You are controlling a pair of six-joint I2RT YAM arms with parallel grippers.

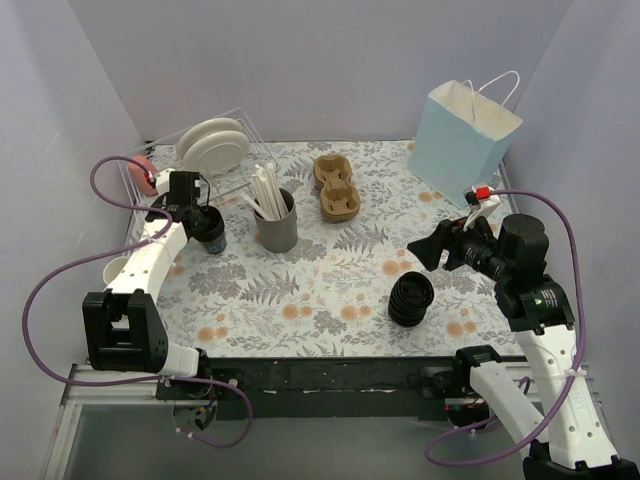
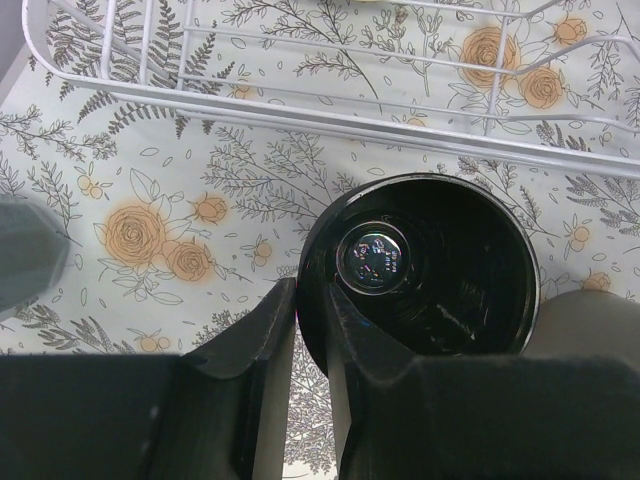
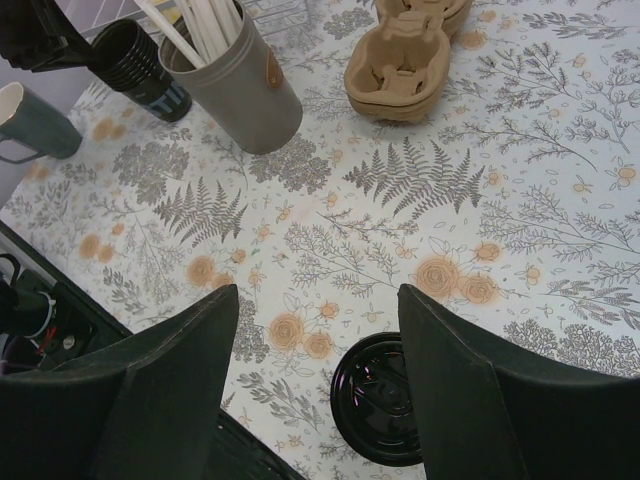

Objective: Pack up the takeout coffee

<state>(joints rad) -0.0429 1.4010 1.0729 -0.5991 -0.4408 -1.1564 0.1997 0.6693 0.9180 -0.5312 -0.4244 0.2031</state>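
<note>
No lidded black cup shows in any view. A black cup without a lid (image 1: 209, 229) stands at the left near the wire rack; it also shows in the left wrist view (image 2: 430, 265) and the right wrist view (image 3: 140, 62). My left gripper (image 1: 196, 212) (image 2: 312, 295) is shut on its rim, one finger inside and one outside. The ribbed stack of black lids (image 1: 411, 298) (image 3: 385, 400) stands at the front right. My right gripper (image 1: 428, 252) (image 3: 318, 300) is open and empty, above the stack and a little behind it.
A grey holder with white straws (image 1: 277, 222) (image 3: 240, 85) stands mid-left. Cardboard cup carriers (image 1: 335, 187) (image 3: 405, 60) lie at the back. A light blue paper bag (image 1: 462, 140) stands back right. A wire rack with plates (image 1: 212, 145) (image 2: 330, 110) and a grey mug (image 1: 115, 268) are at the left.
</note>
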